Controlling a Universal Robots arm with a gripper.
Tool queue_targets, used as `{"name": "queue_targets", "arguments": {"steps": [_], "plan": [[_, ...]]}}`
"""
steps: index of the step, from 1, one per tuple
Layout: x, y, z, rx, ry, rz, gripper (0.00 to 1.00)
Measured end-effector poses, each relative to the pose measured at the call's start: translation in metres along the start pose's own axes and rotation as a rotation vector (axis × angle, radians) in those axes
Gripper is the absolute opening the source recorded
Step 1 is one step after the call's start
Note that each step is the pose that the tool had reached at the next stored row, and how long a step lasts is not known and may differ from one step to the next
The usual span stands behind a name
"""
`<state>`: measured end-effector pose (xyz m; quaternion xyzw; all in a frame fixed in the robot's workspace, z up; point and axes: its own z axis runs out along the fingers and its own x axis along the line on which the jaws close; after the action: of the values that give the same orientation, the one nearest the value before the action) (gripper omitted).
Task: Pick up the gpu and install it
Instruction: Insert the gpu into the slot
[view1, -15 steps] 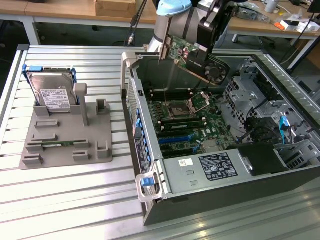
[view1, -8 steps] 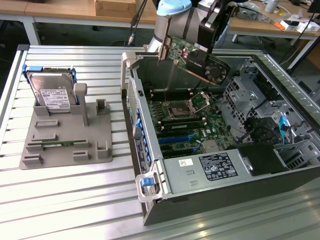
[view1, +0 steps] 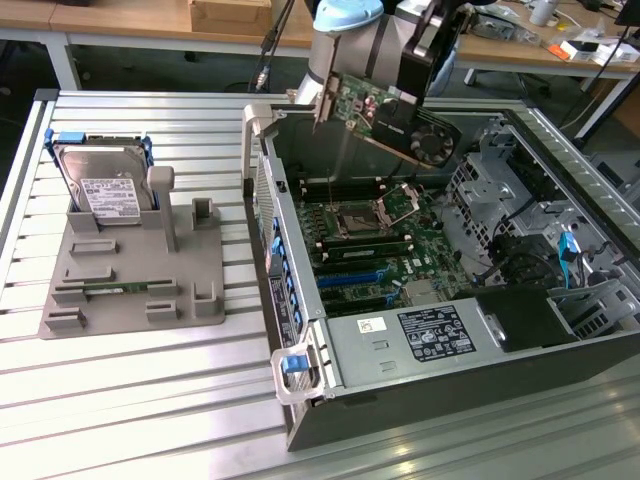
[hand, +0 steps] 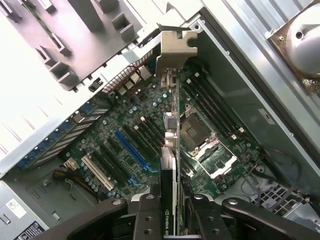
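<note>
Gripper (hand: 170, 205) was partly closed, its fingers (hand: 147, 212) pressed against both faces of the gpu (view1: 388, 118); card gripped and off every surface.

The gpu hung in the air over the open computer case (view1: 400, 375), above the far part of the motherboard (view1: 375, 255), tilted. Green board and black fan shroud faced the exterior view. Silver bracket (hand: 175, 47) was at the card's end nearest the case's rear wall. Wrist view: card seen edge-on, its line running just beside the CPU socket (hand: 197, 137), with the blue slot (hand: 131, 150) off to one side. Lower edge was clear of the board, not seated.

Case lay on its side on the slatted table (view1: 150, 410), toward the table's edge at the exterior view's right. Grey fixture (view1: 130, 265) sat well apart, nearer the table's edge at the exterior view's left. Hard drive (view1: 103, 185) stood propped at the fixture's far corner; memory stick (view1: 115, 288) lay in a groove near its front edge.
</note>
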<state>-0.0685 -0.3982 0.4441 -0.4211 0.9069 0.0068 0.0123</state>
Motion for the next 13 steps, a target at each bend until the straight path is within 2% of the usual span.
{"name": "queue_targets", "arguments": {"steps": [13], "plan": [[0.0000,0.0000,0.0000,-0.0034,0.0002,-0.121,0.26]]}}
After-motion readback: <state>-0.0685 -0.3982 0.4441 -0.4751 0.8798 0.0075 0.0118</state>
